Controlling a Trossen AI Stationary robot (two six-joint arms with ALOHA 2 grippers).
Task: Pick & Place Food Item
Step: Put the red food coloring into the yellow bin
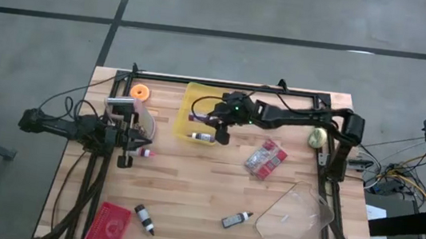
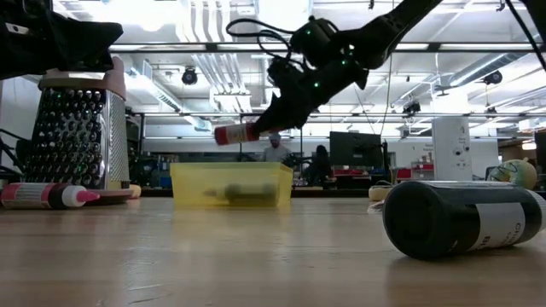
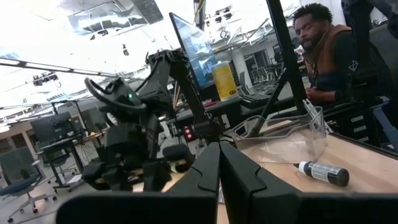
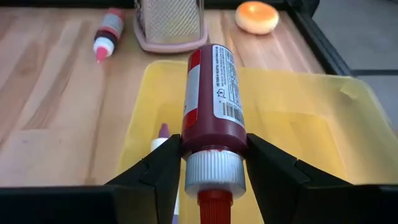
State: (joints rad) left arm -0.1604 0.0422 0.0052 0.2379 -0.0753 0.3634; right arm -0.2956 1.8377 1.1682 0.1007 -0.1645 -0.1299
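At the table's left side the left gripper (image 1: 137, 137) is raised, and in the left wrist view its two dark fingers (image 3: 239, 180) are pressed together with nothing between them. Just beyond it stands one metal grater (image 1: 127, 112) on a pink base, with one orange round item (image 1: 140, 92) behind it near the far rail. One pink-tipped bottle (image 1: 146, 153) lies on the wood just beside the left gripper. Toward the near left corner lie one red packet (image 1: 108, 224) and one dark bottle (image 1: 145, 218) beside it.

At the middle, along the far edge, sits the single yellow bin (image 1: 189, 103). The right gripper (image 1: 214, 124) hangs above it, its jaws parted only as wide as the bottle and clamped on one red bottle (image 4: 211, 93), gripped at the neck just above the white cap. The low view shows that bottle (image 2: 236, 134) lifted clear above the bin, lying roughly level. One more bottle (image 4: 163, 140) already lies inside the bin.

Further right lie one small dark bottle (image 1: 236, 218), one red and clear packet (image 1: 265, 158), one clear plastic tray (image 1: 295, 220) near the front right corner, and one pale round item (image 1: 317, 137) by the right arm's base
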